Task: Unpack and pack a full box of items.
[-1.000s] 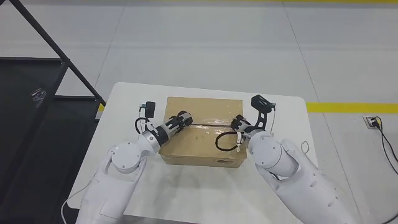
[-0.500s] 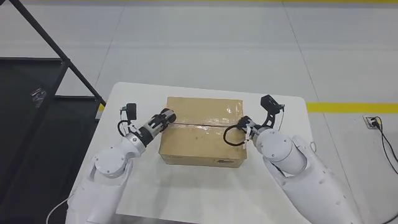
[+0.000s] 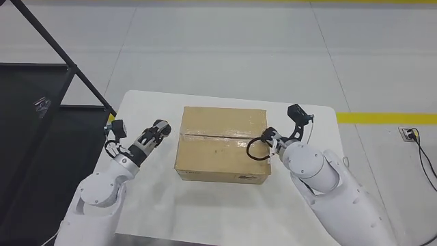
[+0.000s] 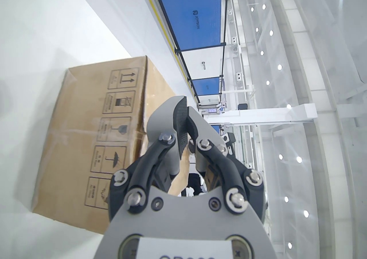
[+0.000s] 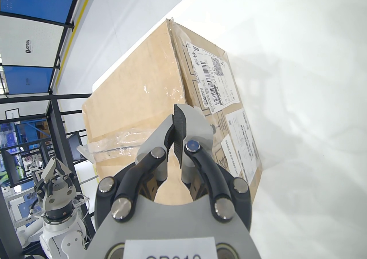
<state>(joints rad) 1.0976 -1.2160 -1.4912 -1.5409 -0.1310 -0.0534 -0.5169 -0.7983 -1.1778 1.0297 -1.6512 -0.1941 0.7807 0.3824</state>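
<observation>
The taped cardboard box (image 3: 222, 143) is sitting at the centre of the white table (image 3: 205, 212), its top flaps lying shut under clear tape (image 5: 120, 139), so its contents are staying hidden. The left gripper (image 3: 162, 127) is hanging at the box's 9 o'clock, apart from it, fingers pressed together on nothing. The right gripper (image 3: 265, 137) is hovering just beside its 3 o'clock edge, fingers likewise pinched together and empty.
</observation>
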